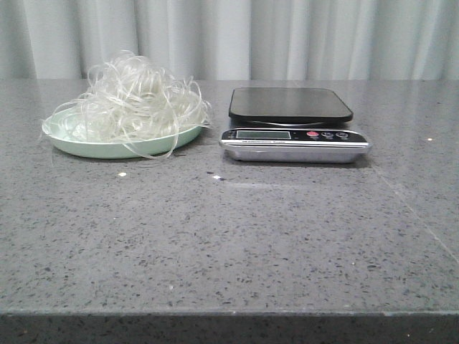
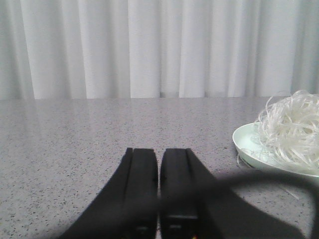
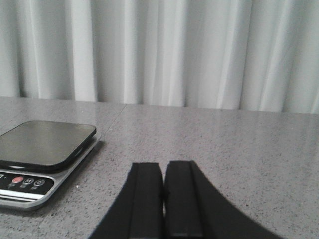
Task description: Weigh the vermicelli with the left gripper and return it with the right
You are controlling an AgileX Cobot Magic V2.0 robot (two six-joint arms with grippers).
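The vermicelli (image 1: 133, 100) is a loose whitish tangle heaped on a pale green plate (image 1: 107, 149) at the back left of the table; it also shows in the left wrist view (image 2: 291, 127) on the plate (image 2: 244, 142). A kitchen scale (image 1: 290, 106) with a black platform and a silver front panel (image 1: 294, 137) stands to the right of the plate, its platform bare; it also shows in the right wrist view (image 3: 42, 144). My left gripper (image 2: 159, 152) is shut and empty, low over the table, apart from the plate. My right gripper (image 3: 164, 167) is shut and empty, beside the scale. Neither gripper shows in the front view.
The grey speckled tabletop (image 1: 229, 236) runs to a front edge (image 1: 229, 312) near the camera. A pale curtain (image 1: 287, 36) hangs behind the table. A few small white crumbs (image 1: 122, 174) lie in front of the plate.
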